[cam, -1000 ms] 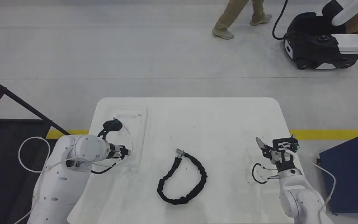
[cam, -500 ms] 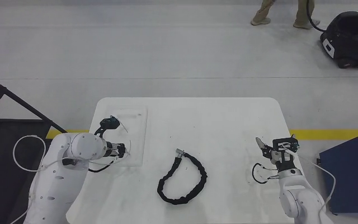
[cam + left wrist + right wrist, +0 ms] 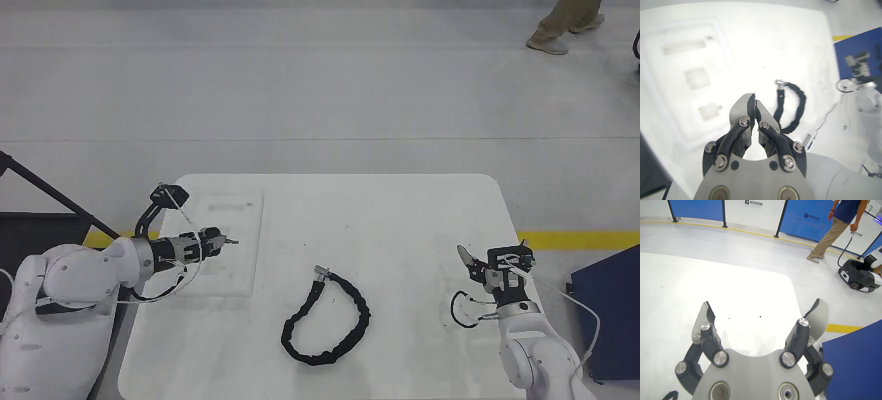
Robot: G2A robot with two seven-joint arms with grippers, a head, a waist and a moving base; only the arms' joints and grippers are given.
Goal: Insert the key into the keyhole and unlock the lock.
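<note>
The key shows as a thin dark sliver seen edge-on, pinched near the tips of the left gripper, whose pads are closed tight on it. From above, that gripper hangs over the right part of the white foam tray on the left side of the table, with a small tip poking out towards the right. The lock, a black sleeved cable curled in an open loop, lies loose at the middle of the table, well apart from both grippers. Its metal end is at the far left of the loop, and the keyhole is too small to make out. The right gripper sits at the near right of the table with its fingers spread wide and nothing between them. The main risk, as I judge it, is that nothing steadies the lock: a push from the key would likely slide or twist the metal end rather than seat the blade, since the cable is limp. A second risk is the shallow fingertip hold, where a slightly off-axis contact could pivot the key between the pads or knock it free. Approaching without knowing which way the keyhole faces could jam the tip against the housing.
</note>
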